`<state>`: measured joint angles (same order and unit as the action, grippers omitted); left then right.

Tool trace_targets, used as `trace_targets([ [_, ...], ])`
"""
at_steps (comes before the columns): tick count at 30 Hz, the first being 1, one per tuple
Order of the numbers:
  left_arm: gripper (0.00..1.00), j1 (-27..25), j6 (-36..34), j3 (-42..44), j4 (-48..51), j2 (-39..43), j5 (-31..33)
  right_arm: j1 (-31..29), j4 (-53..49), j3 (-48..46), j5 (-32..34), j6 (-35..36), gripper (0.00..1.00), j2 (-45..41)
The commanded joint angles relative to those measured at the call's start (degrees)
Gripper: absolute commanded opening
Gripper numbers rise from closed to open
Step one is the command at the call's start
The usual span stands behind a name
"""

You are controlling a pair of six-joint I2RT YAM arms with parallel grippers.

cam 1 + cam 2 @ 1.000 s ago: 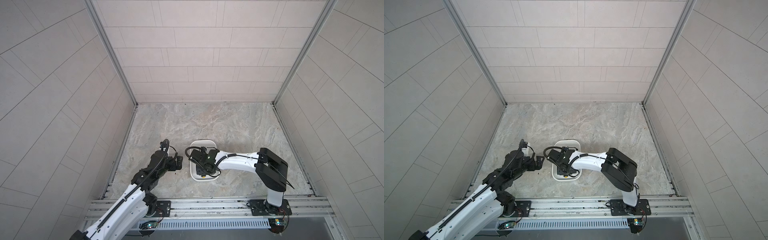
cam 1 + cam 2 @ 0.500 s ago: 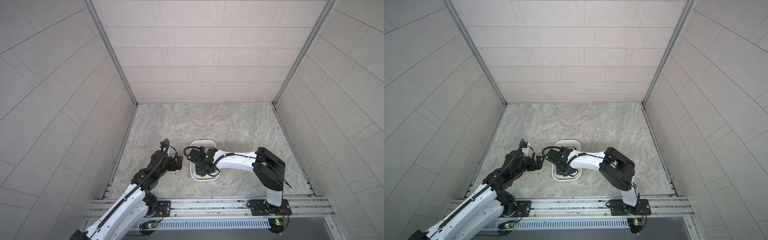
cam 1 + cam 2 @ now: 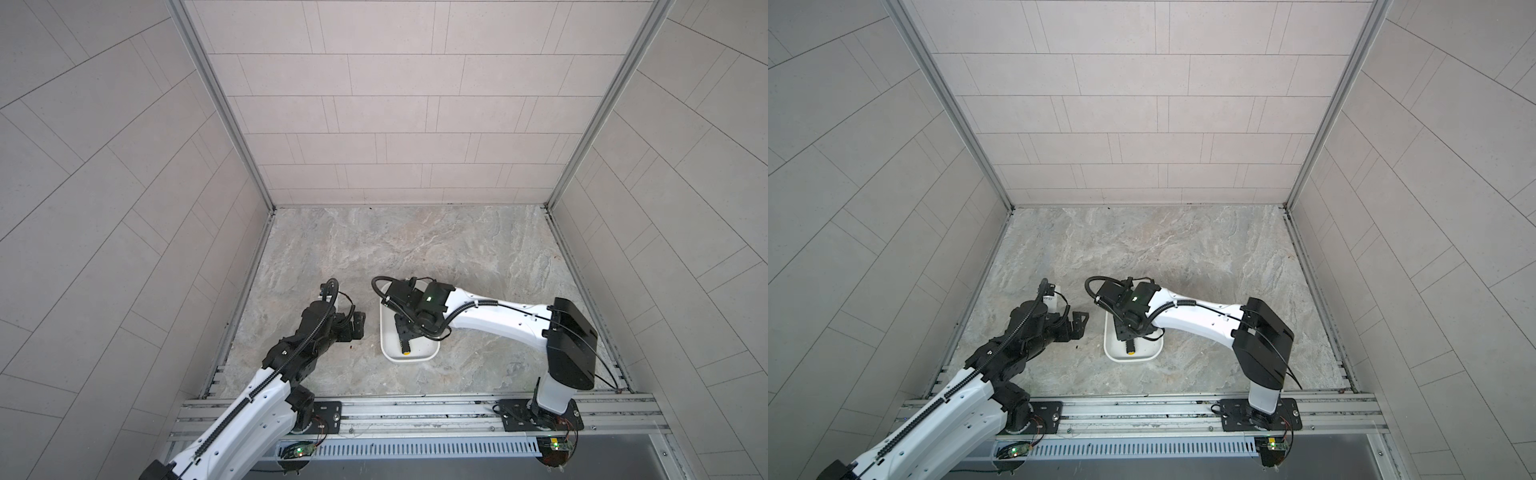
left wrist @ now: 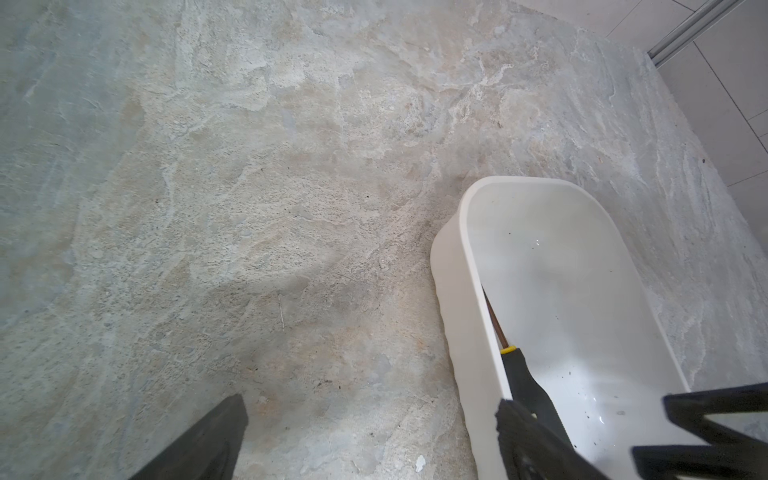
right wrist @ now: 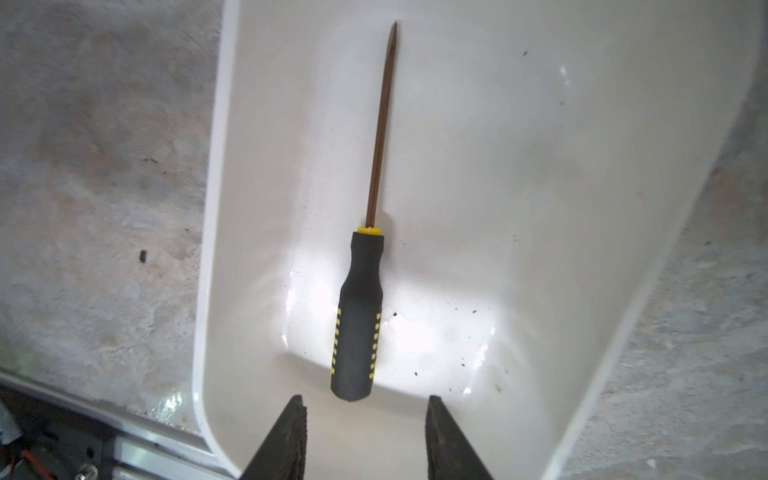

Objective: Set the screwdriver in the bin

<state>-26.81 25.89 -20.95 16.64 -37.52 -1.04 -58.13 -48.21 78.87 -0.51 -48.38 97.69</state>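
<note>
Screwdriver (image 5: pixel 361 316) is seen lying flat inside the bin (image 5: pixel 216 166), its long axis laid along the bin's length. The shaft is pointed to the bin's far end and the handle butt sits just beyond the tips of the right gripper (image 5: pixel 365 398), whose jaws are parted over the bin's near end with nothing held between them. The left gripper (image 3: pixel 1077 323) is seen just outside the bin's left wall, jaws spread and empty, so the right arm is judged the nearer, and only a straight lift clear of the bin seems called for.
</note>
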Motion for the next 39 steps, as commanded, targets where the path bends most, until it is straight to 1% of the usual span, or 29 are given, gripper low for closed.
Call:
trace_targets([
  [1,1.00,-0.25,-1.18,-0.61,0.67,0.76,4.43,2.35,-0.63,-2.01,4.95,12.09,0.56,-8.91],
  [2,1.00,-0.24,-2.06,-0.97,0.53,0.95,5.83,3.10,1.01,-3.33,8.02,16.70,0.57,-12.26],
  [5,1.00,-0.19,-5.56,-2.34,-1.21,1.48,9.73,6.64,5.88,-7.59,16.11,26.50,0.57,-21.51],
  [6,1.00,-0.22,-6.75,-2.88,-2.17,1.53,11.05,8.52,7.69,-8.94,17.31,28.92,0.58,-24.01],
  [8,1.00,-0.17,-10.03,-3.84,-5.31,1.12,13.89,14.66,12.16,-12.81,19.23,32.13,0.58,-29.34],
  [10,1.00,-0.17,-13.88,-5.10,-9.07,-0.29,16.90,22.50,17.08,-17.28,17.52,34.81,0.58,-33.66],
  [11,1.00,-0.06,-16.17,-6.06,-10.79,-1.50,18.83,26.37,20.37,-19.96,17.90,35.82,0.58,-35.73],
  [13,1.00,0.04,-18.62,-8.42,-13.62,-4.75,22.81,33.62,27.13,-25.24,18.39,37.06,0.58,-38.63],
  [14,1.00,0.24,-20.15,-9.65,-15.44,-6.51,23.65,37.86,30.24,-27.61,18.84,36.86,0.58,-39.63],
  [17,1.00,0.69,-26.87,-12.55,-20.90,-15.12,23.14,47.76,38.27,-33.25,20.18,34.82,0.58,-40.06],
  [20,1.00,1.74,-31.57,-16.69,-22.07,-24.76,21.67,53.95,48.01,-39.41,20.57,36.06,0.58,-37.56],
  [23,1.00,3.48,-32.68,-17.76,-24.22,-31.06,21.36,57.20,53.13,-41.71,19.95,34.27,0.58,-32.83],
  [25,1.00,5.74,-31.87,-15.57,-28.03,-32.28,18.34,57.25,57.67,-43.08,20.60,35.76,0.58,-29.05],
  [28,1.00,11.39,-28.63,-11.26,-33.34,-32.00,13.20,57.34,64.52,-46.83,21.01,37.88,0.58,-24.17],
  [31,1.00,19.02,-24.64,-7.28,-37.53,-31.87,7.77,57.51,71.97,-49.39,18.70,38.29,0.58,-20.55],
  [34,1.00,23.92,-23.32,-4.21,-42.91,-33.29,4.29,57.52,75.95,-49.46,16.25,39.62,0.57,-16.96],
  [36,1.00,25.85,-22.68,-3.14,-46.85,-35.52,1.72,57.48,78.52,-49.62,16.11,40.10,0.57,-14.82],
  [39,1.00,26.28,-23.44,-3.88,-49.19,-39.85,2.41,56.92,78.48,-48.65,14.76,41.42,0.56,-13.06],
])
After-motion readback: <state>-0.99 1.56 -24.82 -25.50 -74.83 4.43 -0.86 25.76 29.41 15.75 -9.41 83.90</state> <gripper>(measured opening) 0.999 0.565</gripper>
